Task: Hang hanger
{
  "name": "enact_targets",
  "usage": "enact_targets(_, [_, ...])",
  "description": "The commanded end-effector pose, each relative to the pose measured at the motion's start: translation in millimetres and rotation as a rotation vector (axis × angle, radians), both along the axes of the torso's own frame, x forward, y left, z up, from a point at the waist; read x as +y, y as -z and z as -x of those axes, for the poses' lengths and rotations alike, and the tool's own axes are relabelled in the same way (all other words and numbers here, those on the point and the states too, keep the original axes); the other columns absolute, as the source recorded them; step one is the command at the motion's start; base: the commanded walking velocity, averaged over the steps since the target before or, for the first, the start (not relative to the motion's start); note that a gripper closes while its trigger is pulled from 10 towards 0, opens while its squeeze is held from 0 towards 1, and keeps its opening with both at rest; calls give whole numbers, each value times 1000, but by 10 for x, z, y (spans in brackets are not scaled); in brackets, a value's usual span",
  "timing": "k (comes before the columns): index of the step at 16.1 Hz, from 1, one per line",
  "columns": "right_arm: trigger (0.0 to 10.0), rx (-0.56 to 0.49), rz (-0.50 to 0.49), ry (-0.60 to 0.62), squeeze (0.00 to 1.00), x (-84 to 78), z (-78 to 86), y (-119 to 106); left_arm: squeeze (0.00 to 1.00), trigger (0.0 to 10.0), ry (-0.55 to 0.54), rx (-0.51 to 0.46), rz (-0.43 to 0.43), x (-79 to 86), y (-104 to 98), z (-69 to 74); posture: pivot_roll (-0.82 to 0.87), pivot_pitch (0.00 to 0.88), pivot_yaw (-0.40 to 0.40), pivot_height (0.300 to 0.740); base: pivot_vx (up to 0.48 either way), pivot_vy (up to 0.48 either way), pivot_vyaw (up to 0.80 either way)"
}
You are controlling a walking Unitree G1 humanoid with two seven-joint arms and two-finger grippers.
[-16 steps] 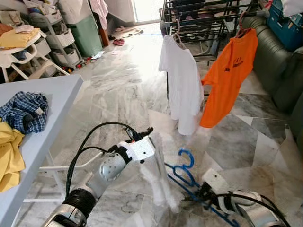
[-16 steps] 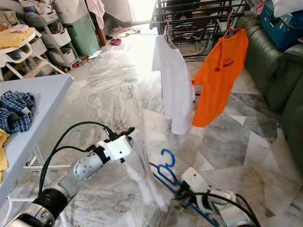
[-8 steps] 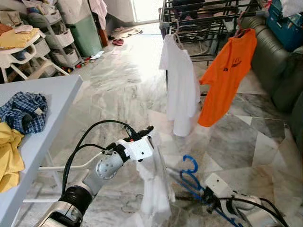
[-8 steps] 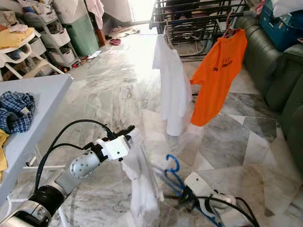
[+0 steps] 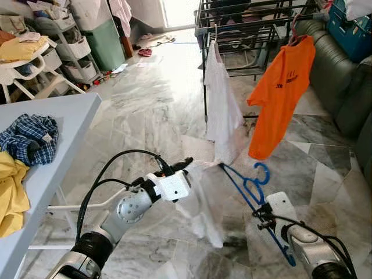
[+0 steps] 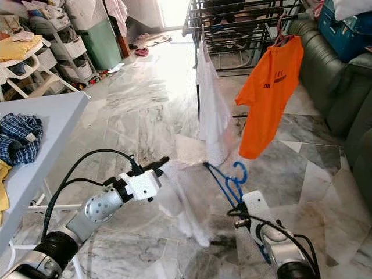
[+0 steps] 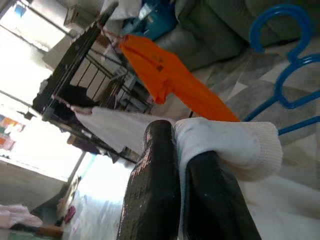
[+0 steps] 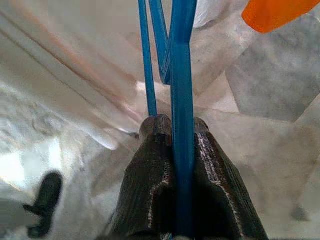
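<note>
**Holding a white garment and a blue hanger above a marble floor**

The left gripper, at about 7 o'clock in the head view, has its fingers pinched together on the ribbed edge of a white garment that droops toward the floor. At 5 o'clock, the right gripper is clamped on the bar of a blue hanger, its hook pointing up. At 1 o'clock, an orange shirt and a white shirt hang on a dark drying rack.

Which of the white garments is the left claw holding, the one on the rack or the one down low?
The low white garment, pinched in the left claw; the other white shirt hangs on the drying rack.
</note>
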State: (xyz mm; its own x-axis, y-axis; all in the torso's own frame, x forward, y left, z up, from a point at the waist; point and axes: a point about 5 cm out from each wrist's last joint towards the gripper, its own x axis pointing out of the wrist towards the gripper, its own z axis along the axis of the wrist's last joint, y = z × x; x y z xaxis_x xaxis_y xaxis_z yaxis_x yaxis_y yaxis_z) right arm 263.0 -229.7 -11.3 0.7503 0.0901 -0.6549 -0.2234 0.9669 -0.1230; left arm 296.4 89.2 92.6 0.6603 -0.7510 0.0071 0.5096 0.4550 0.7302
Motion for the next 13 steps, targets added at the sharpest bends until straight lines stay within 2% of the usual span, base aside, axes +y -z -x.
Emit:
enact_targets(1, [10000, -5, -45, 29, 0, 29, -38, -14, 0, 10000, 26, -32, 17, 4, -67, 18, -129, 22, 148, 740, 0, 0, 0])
enact_targets(2, [10000, -18, -151, 99, 0, 34, -84, -50, 0, 10000, 50, -26, 18, -24, -50, 62, -129, 23, 146, 740, 0, 0, 0])
enact_targets(3, [10000, -29, -209, 136, 0, 33, -117, -78, 0, 10000, 57, -19, 17, -32, -30, 87, -129, 22, 145, 740, 0, 0, 0])
enact_targets(5, [10000, -89, -387, 235, 0, 24, -258, -228, 0, 10000, 61, 56, 14, -21, 109, 175, -127, 20, 146, 740, 0, 0, 0])
enact_targets(6, [10000, -116, -439, 245, 0, 31, -310, -294, 0, 10000, 54, 97, 16, -10, 183, 210, -126, 19, 146, 740, 0, 0, 0])
enact_targets(7, [10000, -149, -518, 239, 0, 75, -383, -392, 0, 10000, 43, 145, 7, 6, 292, 262, -126, 19, 146, 740, 0, 0, 0])
enact_targets(10, [10000, -219, -648, 145, 0, 274, -513, -639, 0, 10000, -6, 245, -6, 62, 493, 338, -128, 20, 144, 740, 0, 0, 0])
enact_targets(13, [10000, -288, -809, 21, 0, 580, -595, -980, 0, 10000, -33, 310, -33, 65, 650, 395, -137, 22, 139, 740, 0, 0, 0])
